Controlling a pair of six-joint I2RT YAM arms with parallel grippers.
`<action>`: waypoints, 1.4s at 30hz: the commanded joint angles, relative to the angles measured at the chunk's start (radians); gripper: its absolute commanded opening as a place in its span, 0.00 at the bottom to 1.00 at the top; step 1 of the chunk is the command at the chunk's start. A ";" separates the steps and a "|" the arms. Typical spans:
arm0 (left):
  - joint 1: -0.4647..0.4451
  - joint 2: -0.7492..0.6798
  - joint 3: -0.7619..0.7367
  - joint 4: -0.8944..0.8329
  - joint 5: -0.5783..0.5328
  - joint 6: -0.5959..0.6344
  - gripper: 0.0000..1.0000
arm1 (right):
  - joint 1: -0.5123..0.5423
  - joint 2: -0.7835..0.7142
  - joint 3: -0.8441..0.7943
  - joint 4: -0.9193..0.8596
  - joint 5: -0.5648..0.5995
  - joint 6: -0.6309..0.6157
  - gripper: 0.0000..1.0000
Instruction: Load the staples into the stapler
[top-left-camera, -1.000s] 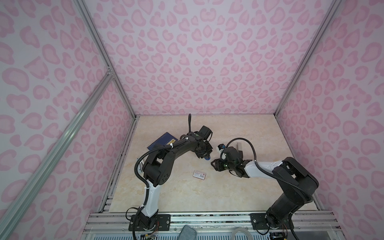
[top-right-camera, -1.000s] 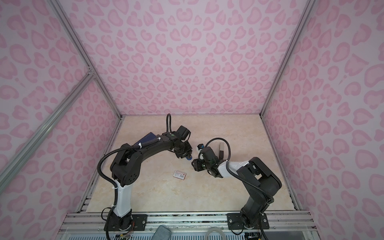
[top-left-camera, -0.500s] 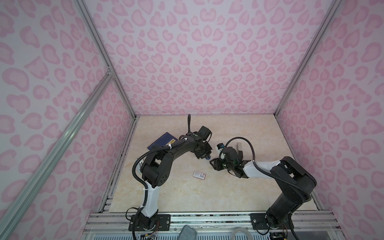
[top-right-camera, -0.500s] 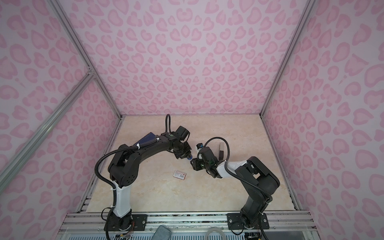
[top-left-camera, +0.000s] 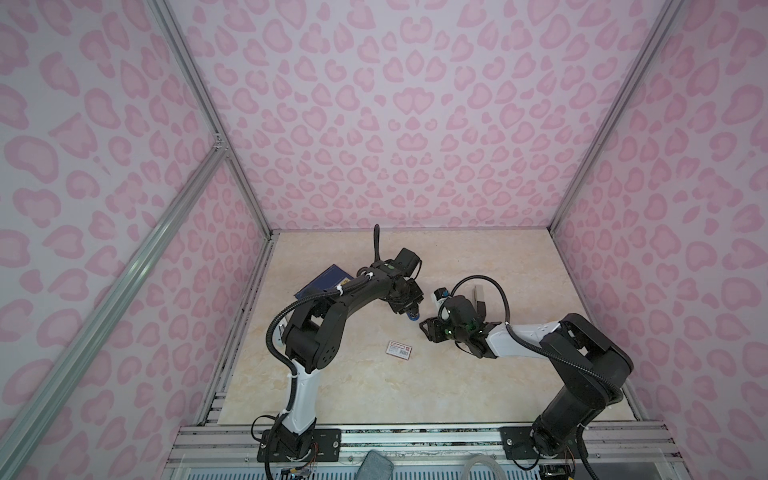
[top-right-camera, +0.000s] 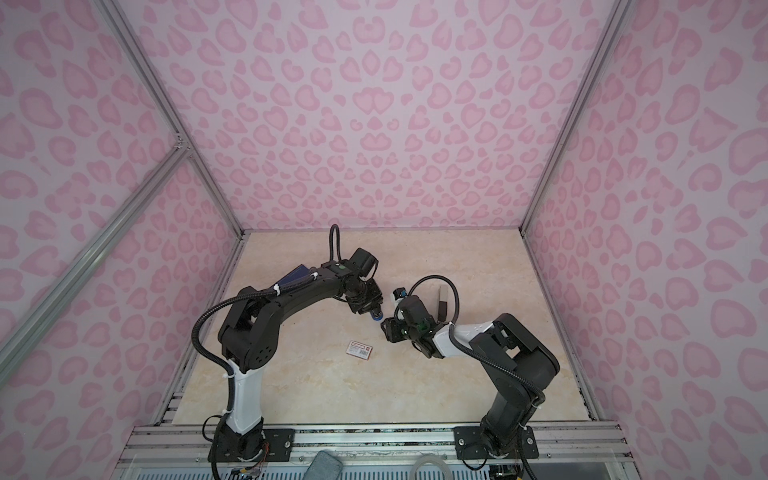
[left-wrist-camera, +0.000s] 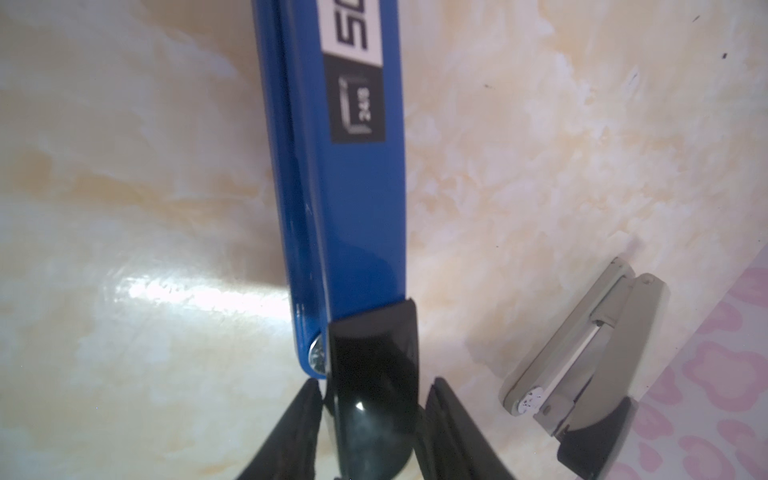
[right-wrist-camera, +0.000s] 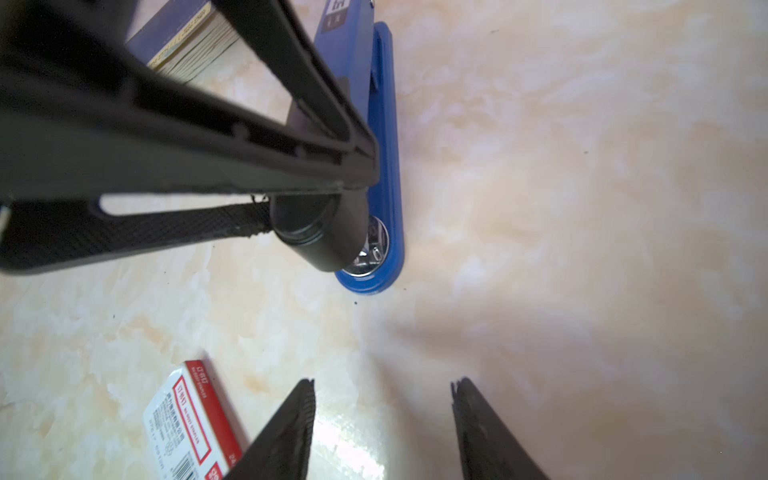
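Clamping blue stapler (left-wrist-camera: 353, 208) (left fingers (left-wrist-camera: 291, 436))

Left arm (top-left-camera: 332, 316) is bent at the elbow and reaches forward with the wrist tipped down. Left hand (left-wrist-camera: 374, 399) fingers (left-wrist-camera: 303, 419) flank the stapler (left-wrist-camera: 357, 208) end; grip unclear. Right arm (top-left-camera: 582, 345) is low, reaching toward centre. Right hand (right-wrist-camera: 382, 399) fingers are spread wide with nothing between them.

The stapler (left-wrist-camera: 353, 216) is glossy blue metal with a shiny black plastic end; the table (left-wrist-camera: 124, 187) looks polished; the staple box (right-wrist-camera: 187, 419) is smooth card.
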 joint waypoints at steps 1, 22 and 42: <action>0.003 0.006 0.012 -0.028 -0.007 0.016 0.42 | 0.000 0.003 -0.007 0.020 0.006 0.006 0.56; 0.008 -0.075 -0.037 0.005 0.091 0.004 0.04 | -0.074 0.046 -0.035 0.178 -0.098 0.125 0.45; 0.008 -0.129 -0.107 0.057 0.117 -0.022 0.04 | -0.086 0.116 -0.054 0.350 -0.198 0.228 0.40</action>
